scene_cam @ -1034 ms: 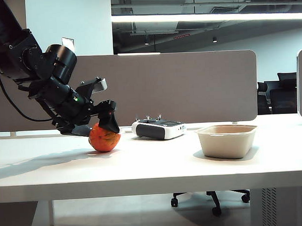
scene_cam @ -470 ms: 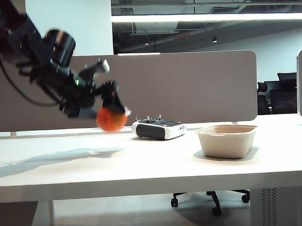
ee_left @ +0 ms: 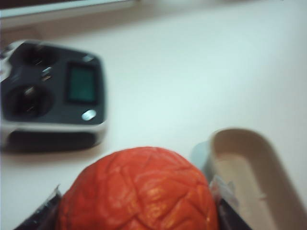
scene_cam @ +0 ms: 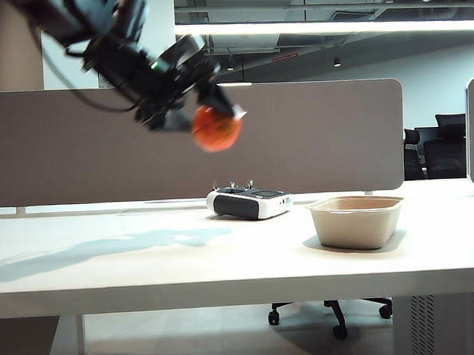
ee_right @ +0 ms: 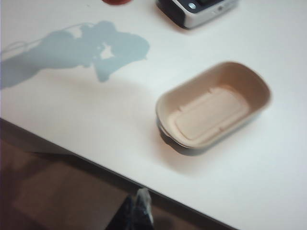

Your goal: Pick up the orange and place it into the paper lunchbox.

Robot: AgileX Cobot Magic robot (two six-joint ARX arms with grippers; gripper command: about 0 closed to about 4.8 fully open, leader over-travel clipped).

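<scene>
Gripping the orange [scene_cam: 217, 130] aloft, left hand [scene_cam: 212, 120]; right hand closed and empty; no legible writing.

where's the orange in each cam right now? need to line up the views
Exterior view: orange in the air, upper centre-left, held in the left gripper, above the controller.
Left wrist view: orange fills the lower centre, close up between the gripper fingers.
Right wrist view: only a red sliver at the top edge, probably the orange.
Shared landmark: the paper lunchbox.
</scene>
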